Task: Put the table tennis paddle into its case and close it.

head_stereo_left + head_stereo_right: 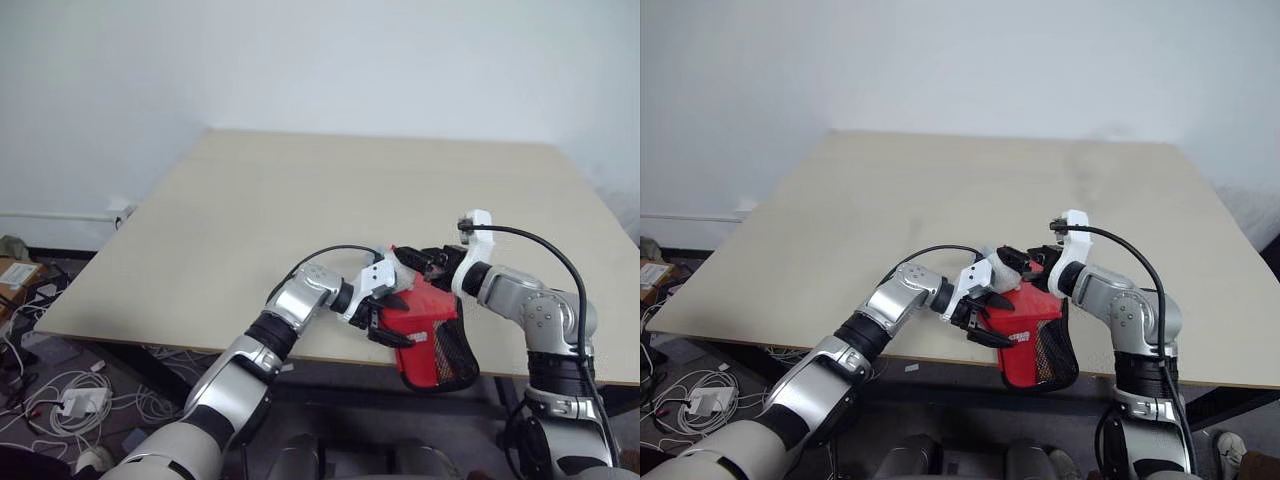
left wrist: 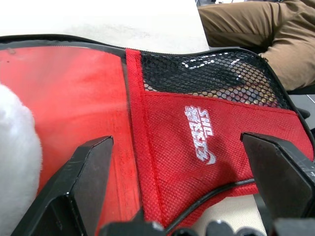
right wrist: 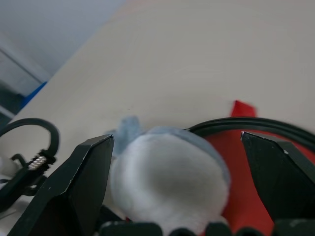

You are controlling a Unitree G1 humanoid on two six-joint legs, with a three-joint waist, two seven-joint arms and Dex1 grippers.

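Overhanging table point(image 1: 250, 200) edge: soft red mesh-ended case point(image 1: 425, 320).

Soft, even daylight fills the room, leaving the pale tabletop point(image 1: 300, 210) washed out and nearly shadowless in the head views. Small glare spots glint on the case's point(image 2: 206, 147) mesh at upper centre. The grey-white lump point(image 3: 167, 182) sits blurred, too close to focus.

I see the case point(image 2: 197, 147) red with black mesh and white logo, a grey-white lump point(image 3: 167, 182), beige table point(image 1: 300, 210).
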